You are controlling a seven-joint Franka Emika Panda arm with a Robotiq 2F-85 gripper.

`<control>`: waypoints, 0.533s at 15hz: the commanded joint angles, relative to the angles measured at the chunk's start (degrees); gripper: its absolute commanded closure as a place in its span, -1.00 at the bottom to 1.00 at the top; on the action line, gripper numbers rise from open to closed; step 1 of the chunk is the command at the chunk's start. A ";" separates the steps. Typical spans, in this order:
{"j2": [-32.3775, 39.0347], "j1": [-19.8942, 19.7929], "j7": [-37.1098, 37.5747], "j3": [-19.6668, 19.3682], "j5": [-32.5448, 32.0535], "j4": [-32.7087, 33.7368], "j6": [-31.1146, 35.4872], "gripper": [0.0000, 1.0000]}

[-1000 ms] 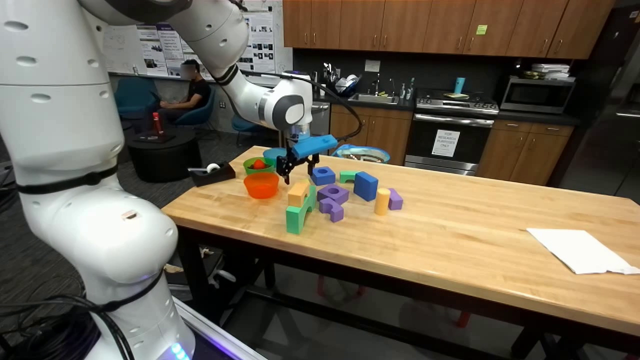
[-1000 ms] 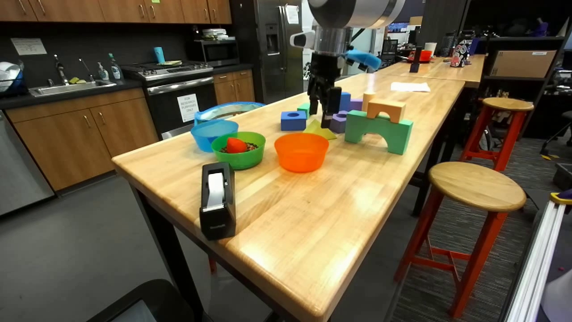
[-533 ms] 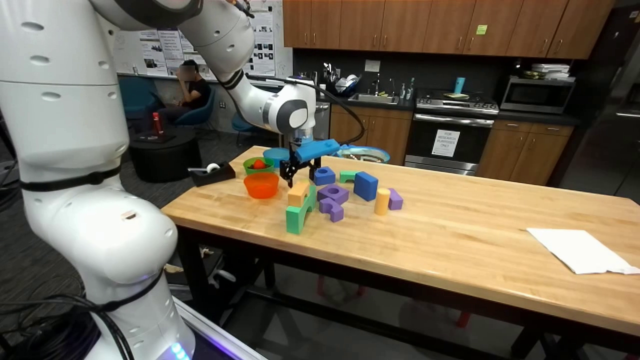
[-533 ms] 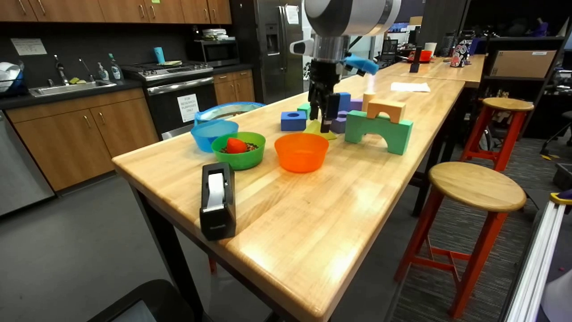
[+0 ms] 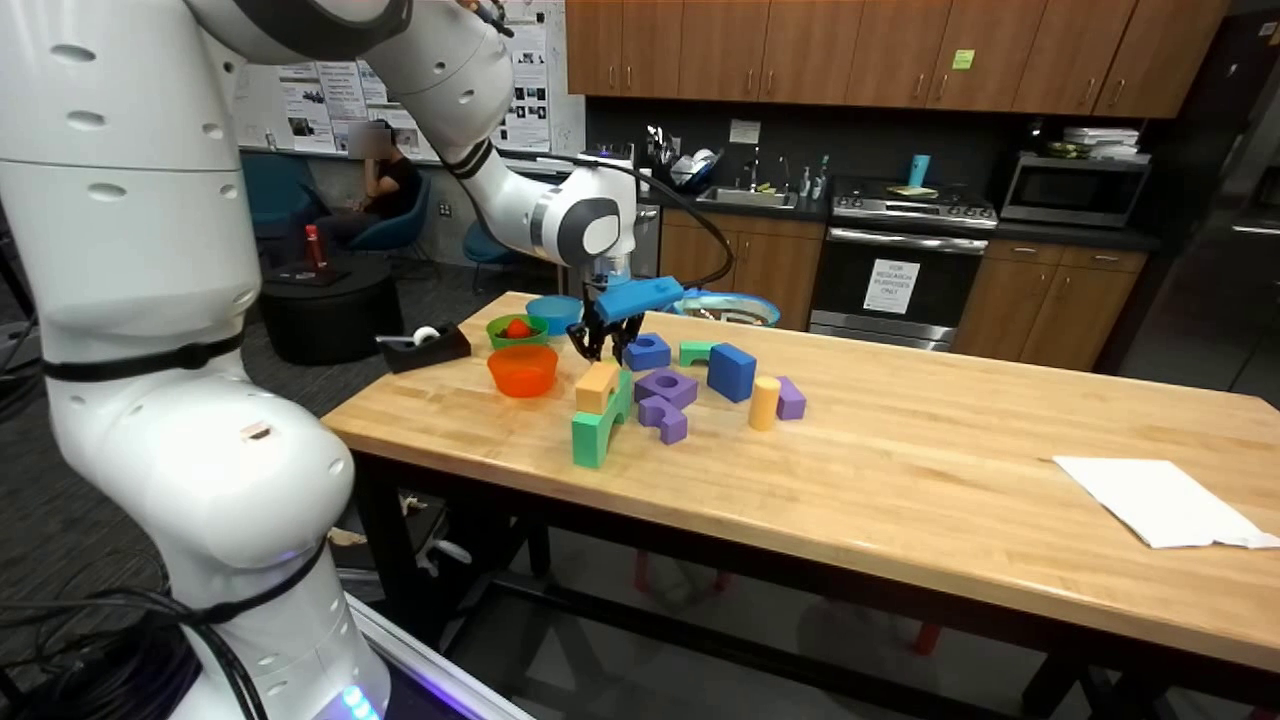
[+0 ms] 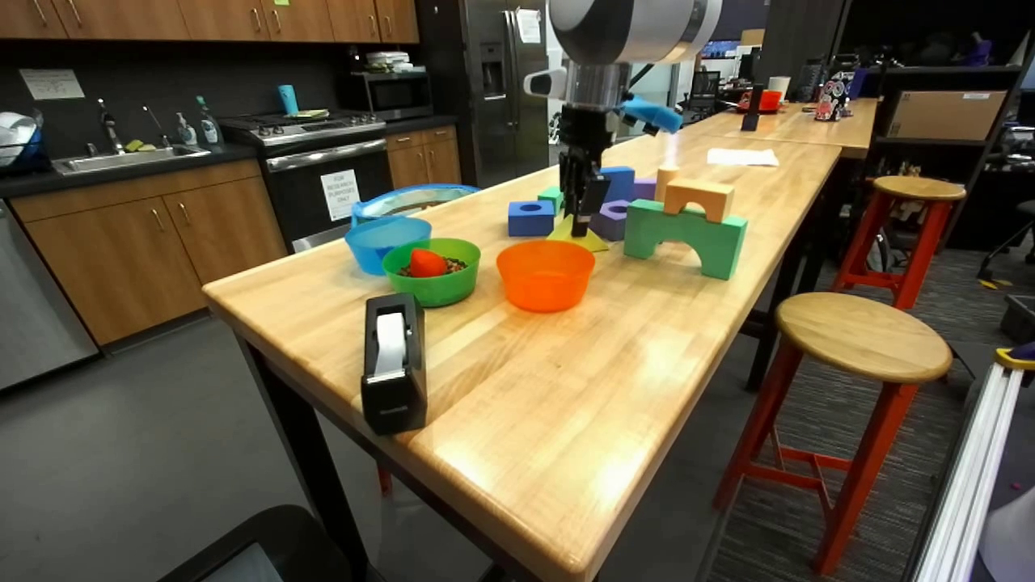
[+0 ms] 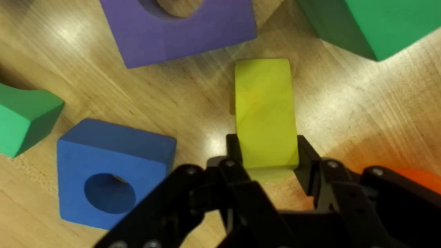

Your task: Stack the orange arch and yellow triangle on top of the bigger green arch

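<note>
We find the gripper [image 7: 267,148] pinching the yellow triangle [image 7: 266,103] at its ridge, near the bigger green arch [image 6: 683,229], atop which the orange arch [image 6: 699,192] rests. Gripped that high, the triangle could, we judge, pivot during a lift; carried too low, it could topple the orange arch.

In an exterior view: camera close beside the white arm [image 5: 125,300], which fills frame left; angled down across the worktop [image 5: 930,440], facing the oven [image 5: 905,252]. In an exterior view: camera off the worktop's short end, tape dispenser [image 6: 394,388] nearest, looking along the worktop, stools [image 6: 863,335] at frame right. Both exterior views share the oven, orange bowl [image 6: 546,279] and bigger green arch [image 6: 687,228]. Wrist view: very close, from above, yellow triangle [image 7: 267,113] near centre, jaws along the bottom edge. All 3 share the holed blue block [image 7: 113,163].
</note>
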 commanded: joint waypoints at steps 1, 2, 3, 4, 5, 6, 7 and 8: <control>0.03 -1.12 0.29 0.82 0.19 1.12 -1.02 0.70; -0.48 -1.05 1.12 0.69 -0.35 1.00 -1.38 0.70; -1.08 -1.07 1.40 0.66 -0.32 0.80 -1.69 0.70; -1.82 -0.97 2.45 0.48 -1.08 0.52 -1.87 0.70; -3.59 -0.97 3.37 0.31 -1.55 -0.21 -2.22 0.70; -4.80 -1.02 4.09 0.21 -1.70 -0.54 -2.74 0.70; -6.19 -1.02 5.05 0.07 -2.21 -0.90 -3.13 0.70; -8.17 -1.02 6.27 -0.19 -3.02 -1.40 -4.12 0.70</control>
